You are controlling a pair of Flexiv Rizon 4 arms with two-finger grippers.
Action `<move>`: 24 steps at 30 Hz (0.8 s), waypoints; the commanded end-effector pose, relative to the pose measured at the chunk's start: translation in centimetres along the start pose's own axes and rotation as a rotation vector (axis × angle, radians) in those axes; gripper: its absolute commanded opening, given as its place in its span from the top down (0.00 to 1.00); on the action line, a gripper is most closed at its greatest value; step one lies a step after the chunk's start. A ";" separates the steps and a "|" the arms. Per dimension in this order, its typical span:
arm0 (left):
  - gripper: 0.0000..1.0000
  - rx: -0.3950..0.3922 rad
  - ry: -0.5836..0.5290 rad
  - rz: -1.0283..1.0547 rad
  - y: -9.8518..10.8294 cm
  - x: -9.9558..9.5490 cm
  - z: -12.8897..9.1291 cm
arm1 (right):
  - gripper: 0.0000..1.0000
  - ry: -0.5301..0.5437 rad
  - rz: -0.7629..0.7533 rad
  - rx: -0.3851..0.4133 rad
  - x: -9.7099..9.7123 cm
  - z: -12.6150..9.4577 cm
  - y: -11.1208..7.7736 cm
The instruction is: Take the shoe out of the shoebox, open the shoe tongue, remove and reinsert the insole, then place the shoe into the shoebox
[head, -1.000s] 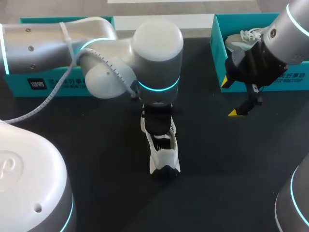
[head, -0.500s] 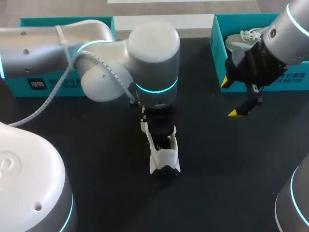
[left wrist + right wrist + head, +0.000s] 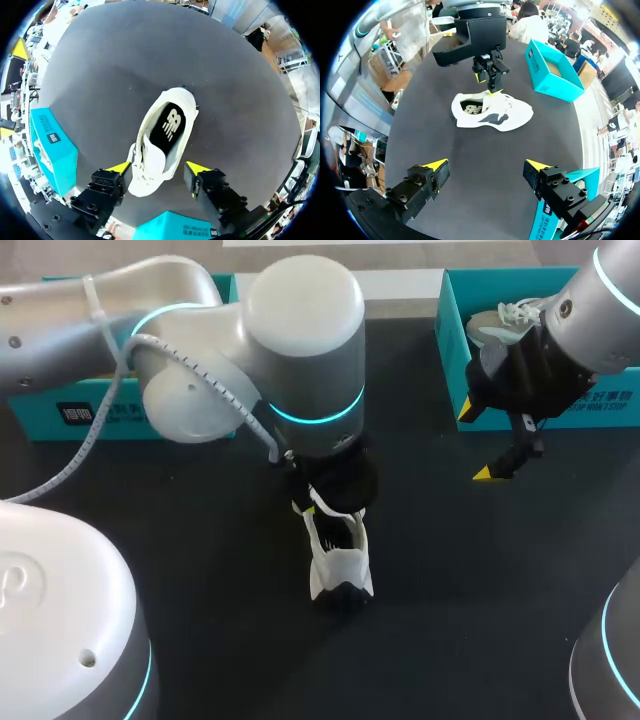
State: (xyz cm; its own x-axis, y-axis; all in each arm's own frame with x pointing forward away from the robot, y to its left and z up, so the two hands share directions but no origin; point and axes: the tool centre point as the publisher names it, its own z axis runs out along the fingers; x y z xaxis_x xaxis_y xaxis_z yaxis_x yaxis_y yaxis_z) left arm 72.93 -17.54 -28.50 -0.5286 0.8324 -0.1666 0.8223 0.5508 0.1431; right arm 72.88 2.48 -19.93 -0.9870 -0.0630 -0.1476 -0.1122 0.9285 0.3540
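Closest to the robot, the left arm's base (image 3: 60, 620) and the right arm's base (image 3: 615, 660) sit nearer than the white shoe (image 3: 340, 565), one to each side of it, both cut off at the edge.

The shoe lies out on the black table (image 3: 450, 610), opening upward, with its black insole (image 3: 169, 127) seated inside. From above only its near half shows. The left arm (image 3: 300, 360) comes across from the shoe's left, and its thick wrist covers the shoe's far end.

That wrist also hides the left gripper (image 3: 159, 168) almost wholly from overhead. Its own camera shows it hanging low over the shoe's laced end, fingers spread, one yellow tip at each flank. One tip looks to be against the upper, though contact is hard to make out. The other stands off with a strip of table showing, so the shoe is straddled, not gripped.

Well to the shoe's right and a little farther out, the right gripper (image 3: 475, 443) hangs above bare table, released, its fingers wide apart.

Beyond the shoe and to its right stands the right-hand shoebox (image 3: 455, 350), teal, with a second shoe (image 3: 500, 325) inside. The right arm (image 3: 590, 310) masks most of both. Beyond the shoe to its left, the left-hand shoebox (image 3: 90, 415) is largely screened by the left arm, so its inside cannot be judged from overhead.
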 end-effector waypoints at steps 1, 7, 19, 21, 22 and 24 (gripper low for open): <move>0.00 0.003 -0.009 0.002 0.2 0.5 -0.1 | 0.00 0.000 0.000 0.002 0.0 0.2 0.0; 0.00 0.003 -0.009 0.002 0.2 0.5 -0.1 | 0.00 0.000 0.000 0.002 0.0 0.2 0.0; 0.00 -0.069 -0.077 -0.937 -1.8 1.4 -2.4 | 0.00 0.000 0.000 0.002 0.0 0.2 0.0; 0.00 -0.091 -0.071 -0.984 -2.3 1.8 -2.5 | 0.00 0.000 0.000 0.002 0.0 0.2 0.0; 0.00 -0.117 -0.066 -1.036 -2.5 1.9 -2.5 | 0.00 0.000 0.000 0.002 0.0 0.2 0.0; 0.00 -0.096 -0.051 -1.081 -3.2 2.3 -2.6 | 0.00 0.000 0.000 0.002 0.0 0.2 0.0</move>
State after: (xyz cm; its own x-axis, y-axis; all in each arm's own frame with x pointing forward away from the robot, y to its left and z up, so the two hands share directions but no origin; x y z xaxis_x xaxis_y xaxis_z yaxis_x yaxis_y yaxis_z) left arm 69.63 -17.15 -26.90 -0.8473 0.4638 -0.2587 0.4779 0.8784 0.0094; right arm 72.88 2.47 -19.93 -0.9870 -0.0630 -0.1476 -0.1122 0.9285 0.3541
